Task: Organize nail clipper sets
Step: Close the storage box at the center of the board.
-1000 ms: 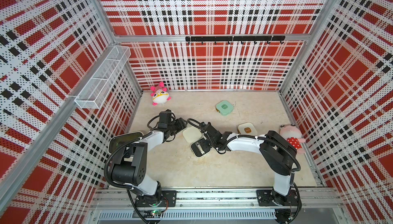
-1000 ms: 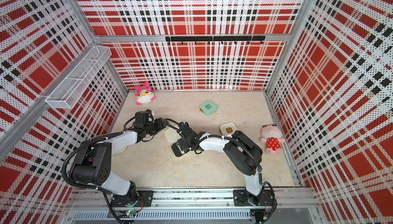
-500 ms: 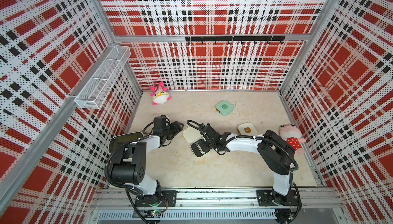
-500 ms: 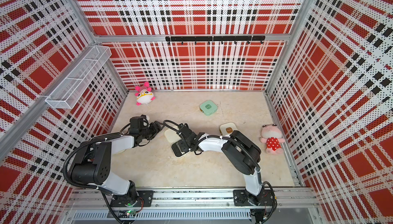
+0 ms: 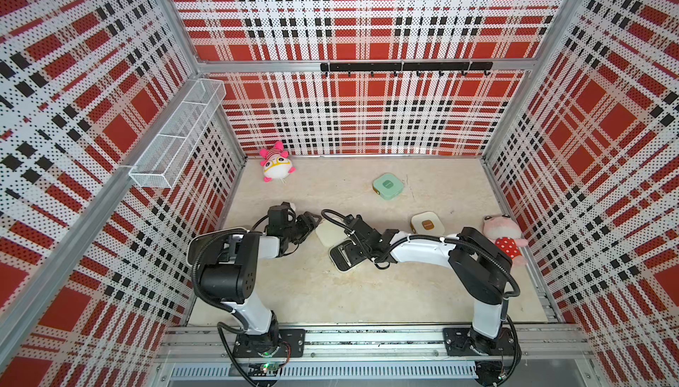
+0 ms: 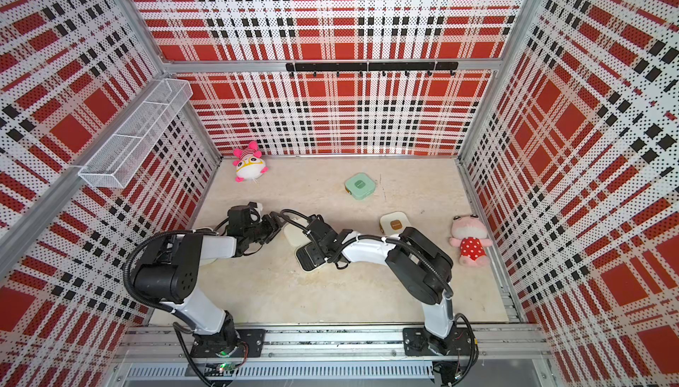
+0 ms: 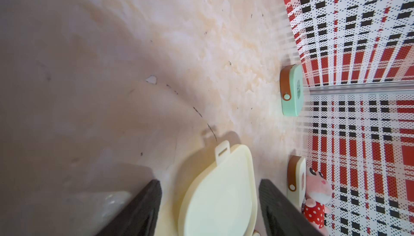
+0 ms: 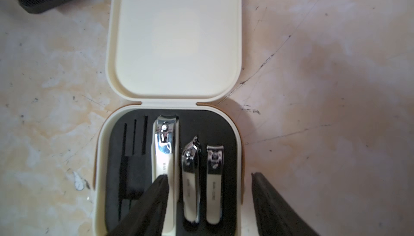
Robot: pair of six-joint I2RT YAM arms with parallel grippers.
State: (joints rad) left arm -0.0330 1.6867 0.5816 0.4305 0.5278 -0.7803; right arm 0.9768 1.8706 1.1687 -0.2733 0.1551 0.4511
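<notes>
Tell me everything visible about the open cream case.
The open cream case is a rounded-square hinged shell of smooth plastic, lying flat on the table with its lid folded back. Its black tray holds three silver clippers side by side; three narrow slots beside them look empty. The left hand straddles the lid, open, without visible contact; the right hand is open above the tray.

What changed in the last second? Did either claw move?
The left claw moved lower; its jaws now stand open on either side of the open cream plastic case's lid. The right claw stayed open over that case's black tray; the mint green rounded-square case and closed cream case did not move. Neither claw grips anything.
</notes>
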